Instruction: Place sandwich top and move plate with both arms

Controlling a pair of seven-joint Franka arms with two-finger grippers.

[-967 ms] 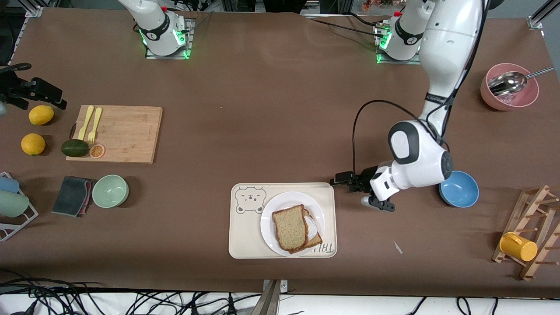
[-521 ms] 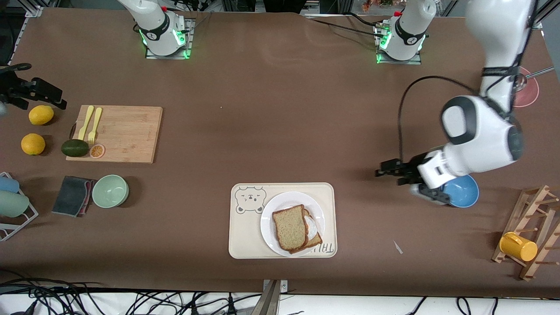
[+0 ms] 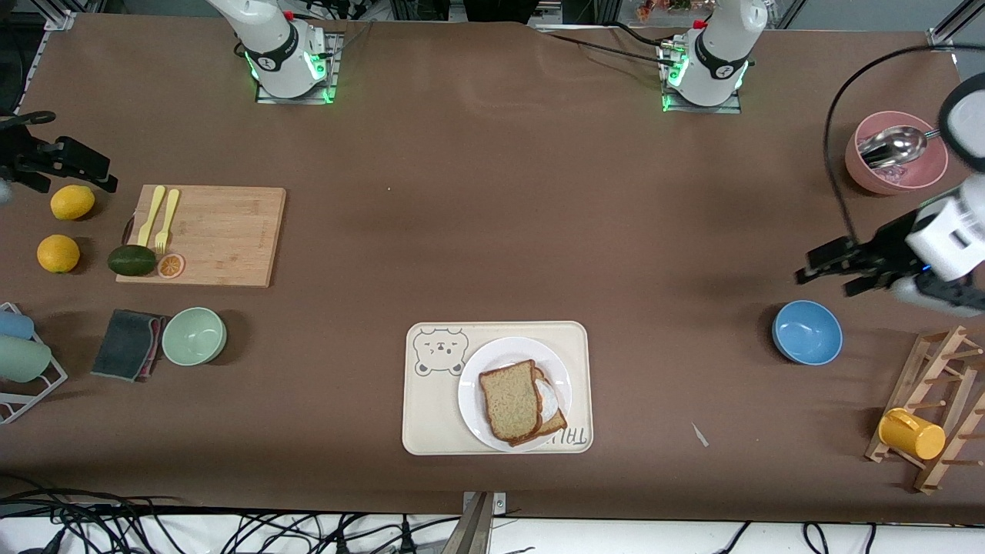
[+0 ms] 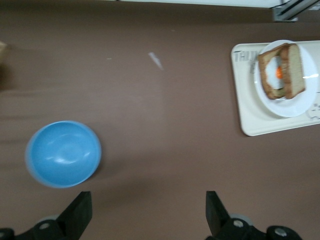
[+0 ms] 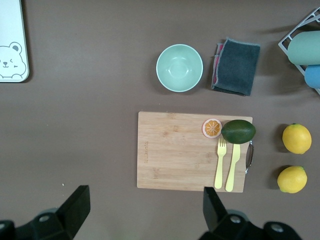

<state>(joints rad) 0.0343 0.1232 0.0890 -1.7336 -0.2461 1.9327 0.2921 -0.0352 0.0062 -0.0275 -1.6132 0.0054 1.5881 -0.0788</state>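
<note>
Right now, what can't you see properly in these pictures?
- Fried egg under the speckled brown bread slice: front view, mostly covered by the slice.
- Round white plate: middle hidden under the sandwich.
- Contents of the round pink bowl: front view, hidden by the metal scoop.
- Right gripper: front view, partly outside the frame.

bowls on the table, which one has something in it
The pink bowl, at the left arm's end of the table, holds a metal scoop. The blue bowl and the green bowl both show bare insides.
</note>
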